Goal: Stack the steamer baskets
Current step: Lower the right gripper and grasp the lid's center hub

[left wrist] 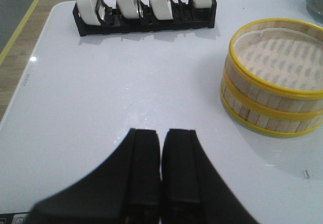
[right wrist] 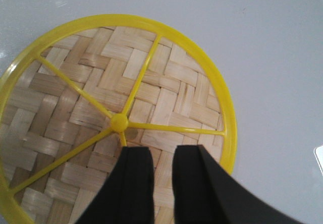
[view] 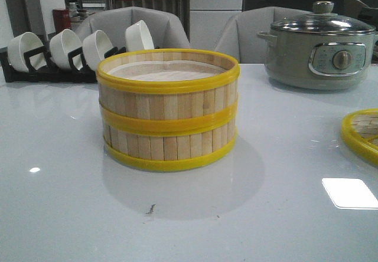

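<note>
Two steamer baskets stand stacked in the middle of the table, the upper basket squarely on the lower basket; a pale liner shows inside the top one. The left wrist view has the stack off to one side. My left gripper hovers over bare table short of the stack, jaws pressed together and holding nothing. My right gripper hangs over the flat woven lid, close to its yellow hub, jaws a narrow gap apart with nothing between them. Neither gripper appears in the front view.
The woven lid lies at the table's right edge. A grey electric pot with a glass lid stands at the back right. A black rack of white bowls lines the back left.
</note>
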`<action>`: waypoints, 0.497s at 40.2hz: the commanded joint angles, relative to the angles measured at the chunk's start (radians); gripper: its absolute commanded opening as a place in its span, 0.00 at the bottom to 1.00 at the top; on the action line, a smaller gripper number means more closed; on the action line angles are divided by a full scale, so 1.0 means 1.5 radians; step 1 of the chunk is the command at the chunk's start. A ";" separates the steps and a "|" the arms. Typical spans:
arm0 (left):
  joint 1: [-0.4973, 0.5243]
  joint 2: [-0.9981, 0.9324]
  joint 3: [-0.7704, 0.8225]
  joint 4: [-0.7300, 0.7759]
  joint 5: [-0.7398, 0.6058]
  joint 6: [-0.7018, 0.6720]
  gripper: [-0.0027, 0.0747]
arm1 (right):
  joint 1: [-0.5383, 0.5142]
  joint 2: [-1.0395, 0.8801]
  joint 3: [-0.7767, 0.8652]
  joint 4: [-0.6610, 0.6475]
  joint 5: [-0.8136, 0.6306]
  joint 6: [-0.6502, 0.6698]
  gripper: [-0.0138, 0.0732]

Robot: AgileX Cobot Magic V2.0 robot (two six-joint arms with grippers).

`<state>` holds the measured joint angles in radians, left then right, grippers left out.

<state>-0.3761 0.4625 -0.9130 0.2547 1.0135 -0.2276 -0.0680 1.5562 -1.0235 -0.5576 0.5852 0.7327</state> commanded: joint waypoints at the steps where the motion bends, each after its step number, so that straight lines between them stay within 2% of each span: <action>1: 0.000 0.007 -0.017 0.005 -0.054 -0.006 0.14 | -0.004 -0.002 -0.042 -0.021 -0.018 -0.008 0.44; 7: 0.000 0.007 -0.017 0.005 -0.054 -0.006 0.14 | -0.004 0.020 -0.067 0.008 -0.019 -0.008 0.45; 15: 0.000 0.007 -0.017 0.005 -0.054 -0.006 0.14 | -0.004 0.045 -0.095 0.067 -0.021 -0.058 0.61; 20: 0.000 0.007 -0.017 0.005 -0.054 -0.006 0.14 | -0.004 0.055 -0.099 0.079 -0.019 -0.064 0.61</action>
<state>-0.3761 0.4625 -0.9130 0.2547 1.0135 -0.2276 -0.0686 1.6723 -1.1366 -0.4348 0.5852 0.6562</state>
